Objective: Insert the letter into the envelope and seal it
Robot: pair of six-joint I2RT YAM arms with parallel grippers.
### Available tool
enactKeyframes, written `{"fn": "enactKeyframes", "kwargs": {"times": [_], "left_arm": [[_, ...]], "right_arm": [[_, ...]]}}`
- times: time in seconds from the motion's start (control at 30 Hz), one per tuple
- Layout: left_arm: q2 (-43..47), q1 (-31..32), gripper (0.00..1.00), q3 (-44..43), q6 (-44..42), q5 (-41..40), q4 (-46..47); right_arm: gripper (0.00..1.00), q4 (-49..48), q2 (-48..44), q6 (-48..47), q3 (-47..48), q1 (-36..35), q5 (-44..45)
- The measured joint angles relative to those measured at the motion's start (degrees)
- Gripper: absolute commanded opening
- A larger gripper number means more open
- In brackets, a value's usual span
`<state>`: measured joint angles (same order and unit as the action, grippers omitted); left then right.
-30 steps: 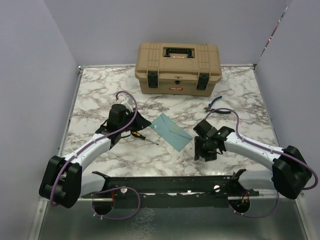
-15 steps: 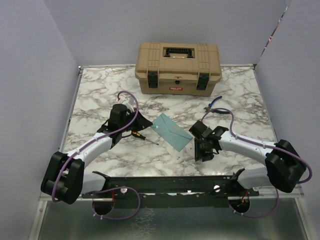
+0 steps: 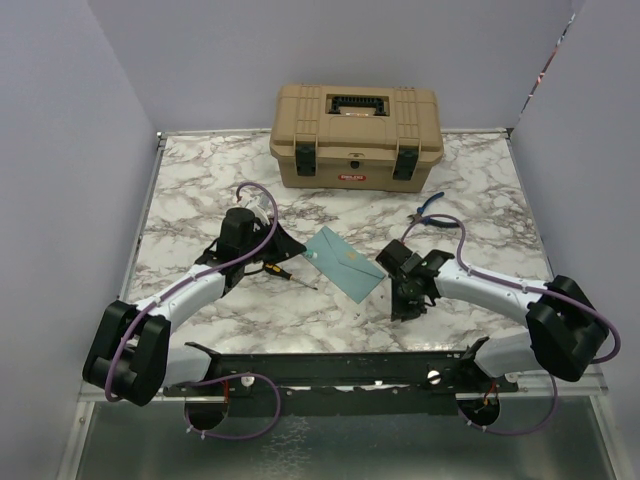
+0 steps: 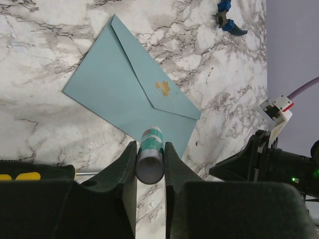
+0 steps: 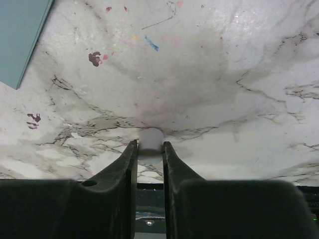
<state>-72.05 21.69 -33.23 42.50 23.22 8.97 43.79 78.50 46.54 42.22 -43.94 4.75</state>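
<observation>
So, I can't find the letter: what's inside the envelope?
Unseen: the envelope lies flat, flap folded down over its inside. Only teal paper and a gold mark show.

Envelope [image 5: 20,40] corner-cropped, pliers [image 4: 227,19] clipped at top edge, white item [image 5: 151,137] half hidden in right hand [image 5: 149,145]

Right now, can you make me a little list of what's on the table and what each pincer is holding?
envelope: teal, flat on the marble table, flap down, gold sticker on it
letter: not in view
left pincer: shut on a glue stick, its tip at the envelope's edge
right pincer: shut on a small white round piece
toolbox: tan, lid down, far side
screwdriver: left of the envelope
pliers: blue handles, right of the envelope
</observation>
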Motion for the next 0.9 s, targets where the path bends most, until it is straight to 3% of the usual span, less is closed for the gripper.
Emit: {"fn": "enactKeyframes", "kwargs": {"times": [0.4, 0.9], "left_arm": [[0.1, 0.0, 0.00, -0.3, 2.4, 2.5, 1.5], [1.9, -0.3, 0.00, -9.3, 13.7, 12.5, 11.1]], "right_arm": [[0.01, -3.5, -1.9, -1.2, 10.0, 1.1, -1.2], [0.00, -40.7, -10.5, 1.6, 10.6, 12.2, -23.5]]}}
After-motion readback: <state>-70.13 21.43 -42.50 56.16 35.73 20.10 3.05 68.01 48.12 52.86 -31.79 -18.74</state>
